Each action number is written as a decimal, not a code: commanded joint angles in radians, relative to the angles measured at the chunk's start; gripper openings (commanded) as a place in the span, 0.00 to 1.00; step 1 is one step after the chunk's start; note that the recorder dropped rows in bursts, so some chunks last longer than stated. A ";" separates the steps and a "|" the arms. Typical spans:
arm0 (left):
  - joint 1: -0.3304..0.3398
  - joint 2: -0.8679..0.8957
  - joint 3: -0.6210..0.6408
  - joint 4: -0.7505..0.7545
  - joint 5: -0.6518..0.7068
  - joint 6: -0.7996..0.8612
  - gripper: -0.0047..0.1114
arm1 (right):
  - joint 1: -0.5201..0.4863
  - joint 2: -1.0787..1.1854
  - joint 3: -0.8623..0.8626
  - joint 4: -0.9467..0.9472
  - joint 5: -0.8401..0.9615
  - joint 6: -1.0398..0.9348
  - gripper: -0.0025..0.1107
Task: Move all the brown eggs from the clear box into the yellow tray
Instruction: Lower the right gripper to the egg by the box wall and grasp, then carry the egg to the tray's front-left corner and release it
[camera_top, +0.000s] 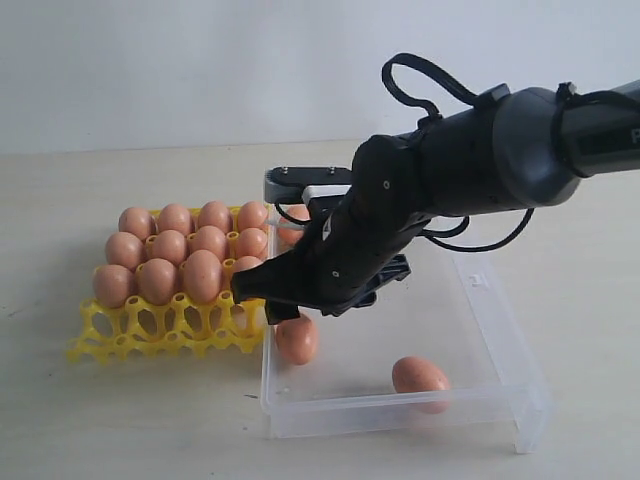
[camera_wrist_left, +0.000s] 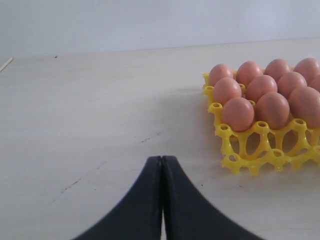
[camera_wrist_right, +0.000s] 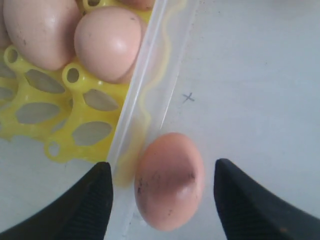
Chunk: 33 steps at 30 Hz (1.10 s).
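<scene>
1. Exterior view: the right hand (camera_top: 262, 300) reaches across to the left wall of the clear box (camera_top: 400, 412), fingers apart, just above a brown egg (camera_top: 297, 342) lying by that wall. A second egg (camera_top: 420, 375) lies near the front wall, and a third (camera_top: 291, 236) shows partly behind the arm. The yellow tray (camera_top: 150, 337) sits on the bench (camera_top: 100, 430) just beside the box. Three of its rows hold brown eggs (camera_top: 168, 246) and the front cups are bare.
2. Left wrist view: the left hand (camera_wrist_left: 162, 162) has its fingers pressed together on nothing, over the bench (camera_wrist_left: 90, 125). The tray (camera_wrist_left: 250, 150) and its eggs (camera_wrist_left: 238, 114) lie off to one side.
3. Right wrist view: the right hand (camera_wrist_right: 162, 167) is spread wide, with a speckled egg (camera_wrist_right: 170, 182) between the fingers and touching neither. The egg rests on the box floor by the wall (camera_wrist_right: 145, 90). The tray (camera_wrist_right: 65, 145) lies just beyond that wall.
</scene>
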 joint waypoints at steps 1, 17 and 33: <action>-0.005 -0.002 -0.004 -0.004 -0.009 0.000 0.04 | -0.010 -0.002 0.000 -0.029 0.010 -0.002 0.53; -0.005 -0.002 -0.004 -0.004 -0.009 0.000 0.04 | -0.011 0.094 -0.002 -0.031 -0.032 -0.010 0.18; -0.005 -0.002 -0.004 -0.004 -0.009 0.000 0.04 | 0.047 -0.063 0.000 -0.320 -0.490 0.016 0.02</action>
